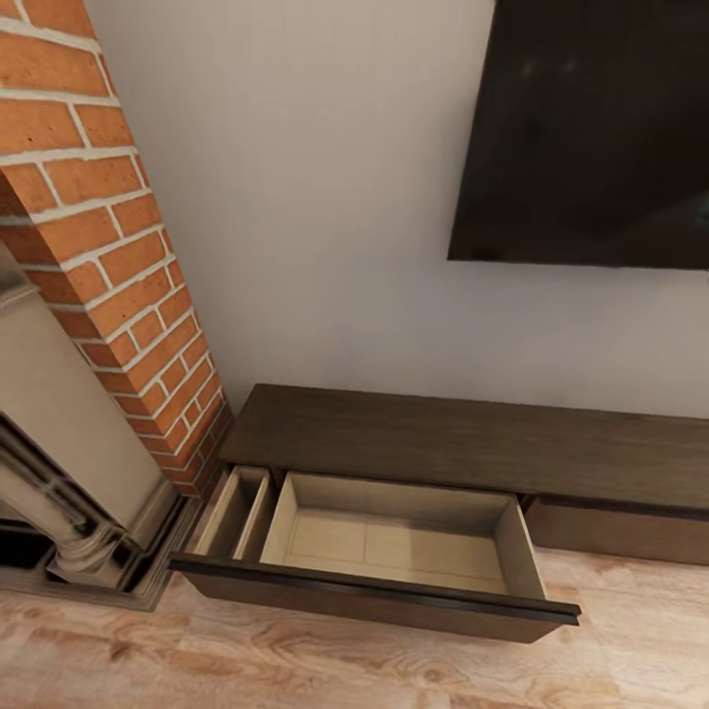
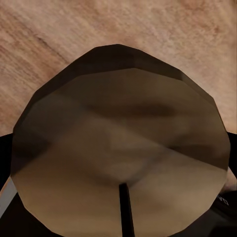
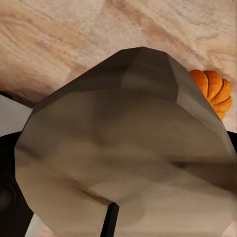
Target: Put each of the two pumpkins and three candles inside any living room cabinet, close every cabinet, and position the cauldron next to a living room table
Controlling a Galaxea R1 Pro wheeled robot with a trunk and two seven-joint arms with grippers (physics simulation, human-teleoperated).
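The long, low dark brown cabinet (image 1: 473, 443) stands against the wall with one wide drawer (image 1: 394, 537) pulled out; its pale beige inside holds nothing. In the left wrist view a tan, faceted candle (image 2: 118, 148) with a dark wick sits very close, with dark fingers (image 2: 4, 153) flanking it. In the right wrist view a second such candle (image 3: 128, 148) sits just as close between dark fingers (image 3: 10, 168). Behind that candle an orange ribbed pumpkin (image 3: 213, 94) lies on the wood floor, partly hidden. The cauldron is out of view.
A red brick chimney (image 1: 108, 246) and an ornate fireplace (image 1: 59, 473) stand left of the cabinet. A large black screen (image 1: 591, 128) hangs on the wall above it. A narrow side compartment (image 1: 236, 512) is open too. Light wood plank floor (image 1: 295, 670) lies in front.
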